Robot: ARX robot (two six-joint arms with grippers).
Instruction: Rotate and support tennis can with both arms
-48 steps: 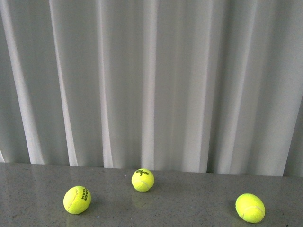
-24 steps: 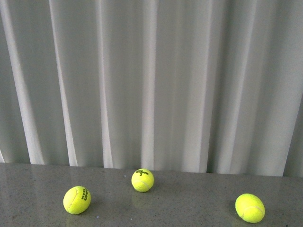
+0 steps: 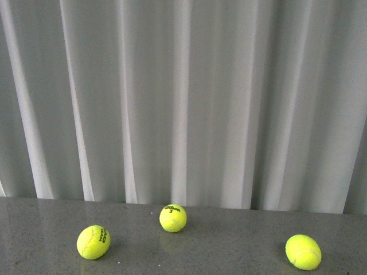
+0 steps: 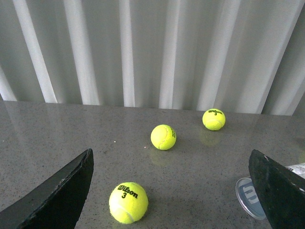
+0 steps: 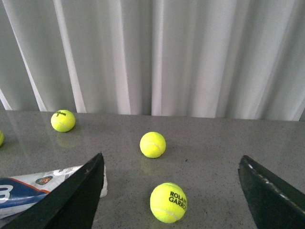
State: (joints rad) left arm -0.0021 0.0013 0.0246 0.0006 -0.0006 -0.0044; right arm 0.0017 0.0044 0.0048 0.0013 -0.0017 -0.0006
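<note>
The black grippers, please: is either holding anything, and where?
Nothing is held: left gripper and right gripper are open; the clear, blue-labelled tennis can lies free.

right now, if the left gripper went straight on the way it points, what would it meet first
Probably the nearest Wilson 3 tennis ball, lying slightly off centre between the fingers of the open left gripper. If it clears that, the tennis ball behind sits more centrally. Depth is unclear.
</note>
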